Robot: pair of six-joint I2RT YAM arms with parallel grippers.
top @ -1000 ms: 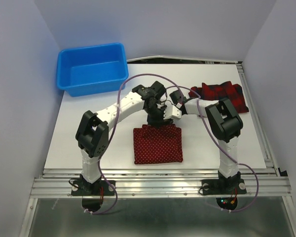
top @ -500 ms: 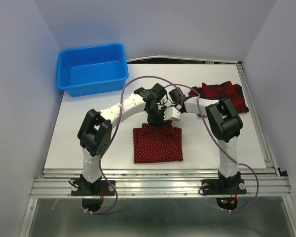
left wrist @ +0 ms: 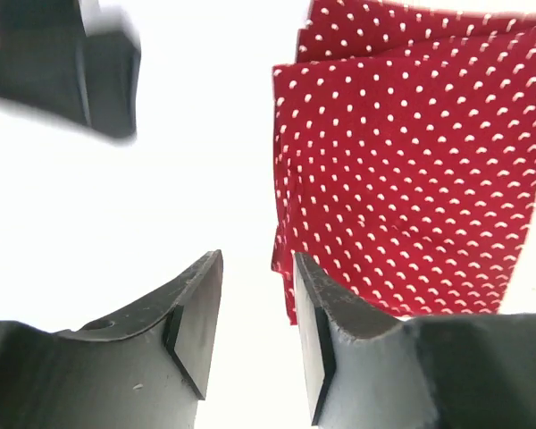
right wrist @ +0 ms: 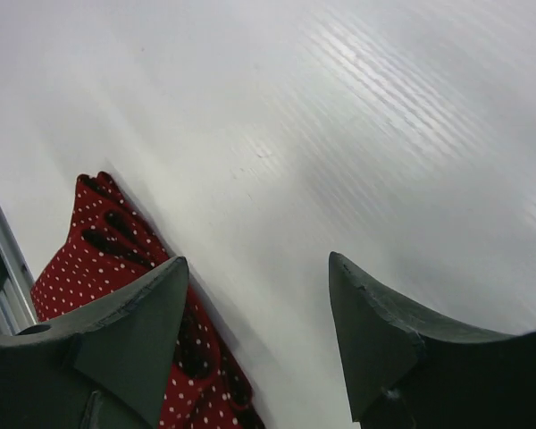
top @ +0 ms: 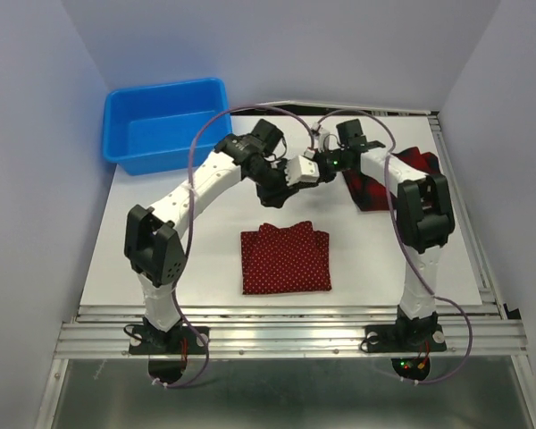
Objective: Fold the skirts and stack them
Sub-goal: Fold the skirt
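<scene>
Both the left gripper (left wrist: 255, 259) and right gripper (right wrist: 257, 261) hung beyond the folded polka-dot skirt (top: 285, 261), fingers apart, empty; the tartan skirt (top: 371, 189) lay right of it.

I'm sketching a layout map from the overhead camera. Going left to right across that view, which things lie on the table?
blue bin → polka-dot skirt → plaid skirt

From above, behind the arm bases (top: 165, 338), we overlook the whole counter (top: 375, 259). Both wrist cameras look down at it closely; all three share the polka-dot skirt (top: 286, 259).
</scene>
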